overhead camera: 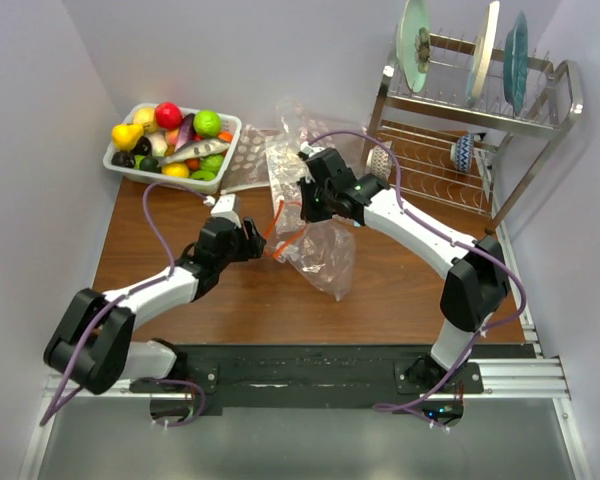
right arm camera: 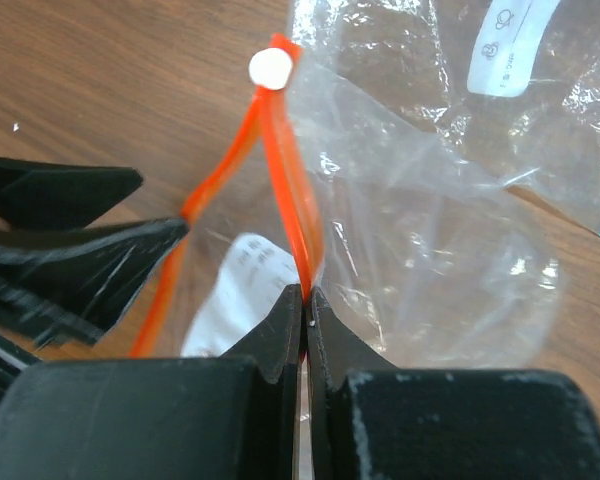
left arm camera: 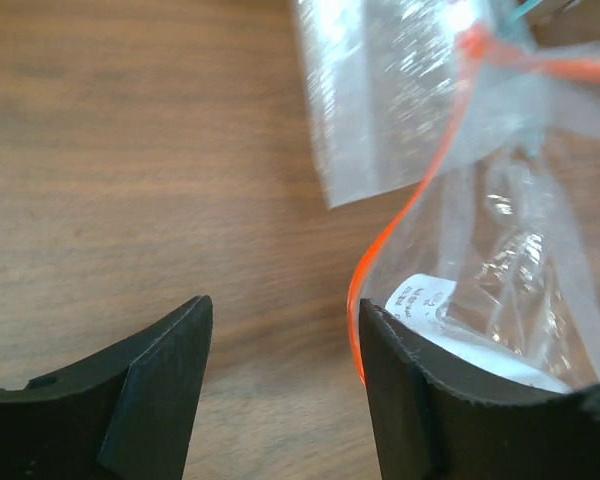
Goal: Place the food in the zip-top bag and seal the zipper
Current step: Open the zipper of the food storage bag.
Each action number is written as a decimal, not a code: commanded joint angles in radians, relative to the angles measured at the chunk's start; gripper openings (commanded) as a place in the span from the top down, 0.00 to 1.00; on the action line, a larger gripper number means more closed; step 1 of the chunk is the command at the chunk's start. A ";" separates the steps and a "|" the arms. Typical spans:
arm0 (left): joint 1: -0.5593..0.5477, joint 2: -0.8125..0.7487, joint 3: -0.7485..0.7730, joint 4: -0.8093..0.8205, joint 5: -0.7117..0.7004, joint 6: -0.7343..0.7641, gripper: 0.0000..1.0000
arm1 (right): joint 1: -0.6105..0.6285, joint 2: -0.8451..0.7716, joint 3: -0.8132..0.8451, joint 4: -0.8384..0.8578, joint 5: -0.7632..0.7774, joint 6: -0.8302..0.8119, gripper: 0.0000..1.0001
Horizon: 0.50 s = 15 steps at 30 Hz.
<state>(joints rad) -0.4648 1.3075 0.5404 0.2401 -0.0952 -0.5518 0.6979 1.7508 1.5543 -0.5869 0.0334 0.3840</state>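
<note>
Just beside one of the released left fingers (left arm camera: 280, 330) runs the zipper (left arm camera: 365, 270), at their gap's edge; right fingers (right arm camera: 306, 296) clench its other lip.

The table (overhead camera: 410, 300) is warm brown wood with fine darker grain. The zip-top bag (right arm camera: 430, 250) is clear with glinting white creases and a white label (right arm camera: 240, 290) printed grey; its zipper (right arm camera: 288, 190) is bright orange-red, tipped by a white round tab (right arm camera: 271, 67). The food (overhead camera: 170, 140) shows yellow, red, green, purple and orange in a white basket (overhead camera: 110, 162). The left gripper (left arm camera: 285, 305) and right gripper (right arm camera: 305, 292) are matte black. The arms (overhead camera: 410, 225) are white with black joints and purple cables (overhead camera: 160, 230). The rack (overhead camera: 540, 120) is silver, its plates (overhead camera: 414, 45) pale green, white and teal
</note>
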 commanded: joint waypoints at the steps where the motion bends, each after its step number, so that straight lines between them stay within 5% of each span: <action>1: 0.009 -0.091 0.128 -0.079 0.038 0.046 0.35 | -0.006 0.033 0.041 0.042 -0.030 0.012 1.00; 10: 0.138 -0.177 0.315 -0.288 0.037 0.043 0.20 | -0.006 0.033 0.007 0.073 -0.023 0.013 1.00; 15: 0.242 -0.038 0.484 -0.340 -0.029 0.070 0.09 | -0.006 0.029 0.006 0.078 -0.027 0.007 1.00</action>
<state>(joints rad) -0.2775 1.1706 0.8845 -0.0395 -0.0681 -0.5266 0.6979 1.8053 1.5536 -0.5495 0.0170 0.3904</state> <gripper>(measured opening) 0.861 0.012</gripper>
